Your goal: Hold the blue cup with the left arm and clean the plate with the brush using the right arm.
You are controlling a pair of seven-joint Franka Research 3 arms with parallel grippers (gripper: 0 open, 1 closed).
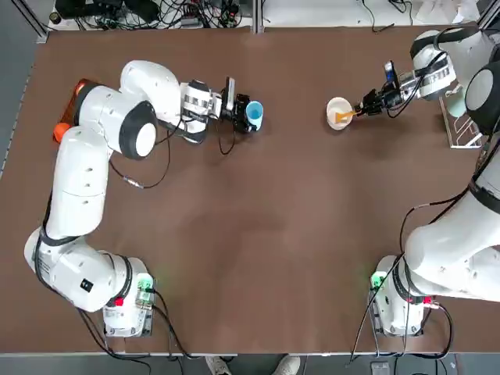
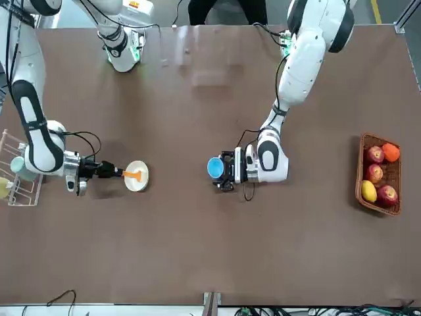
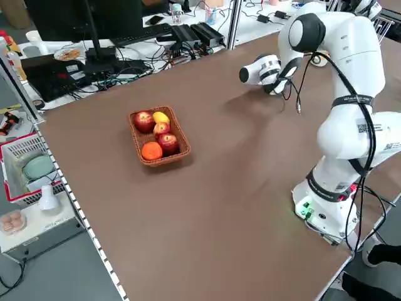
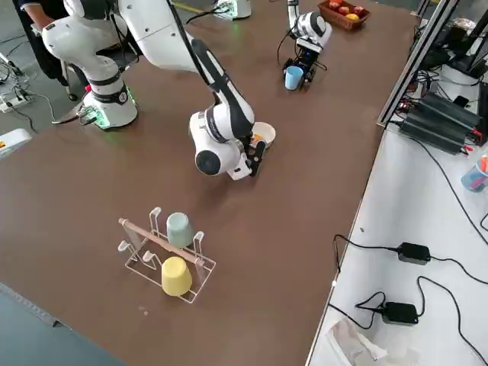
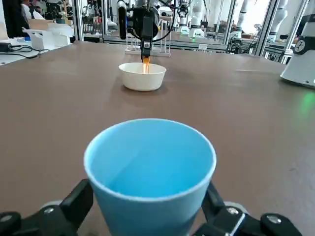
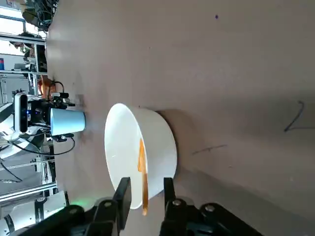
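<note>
While upright (nearly), the blue cup (image 5: 150, 182) points mouth-up.

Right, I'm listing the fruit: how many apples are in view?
3, in the basket: one beside the orange, one beside the yellow fruit, one between those two apples. None seems hidden.

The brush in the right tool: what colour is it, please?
Orange, brush and handle alike; the right wrist view shows it best.

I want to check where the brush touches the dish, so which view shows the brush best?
The right wrist view: the brush appears close up, reaching into the dish. The top, front and left wrist views show it smaller, at the dish; the right side view, only a bit of orange. The left side view doesn't show it.
</note>
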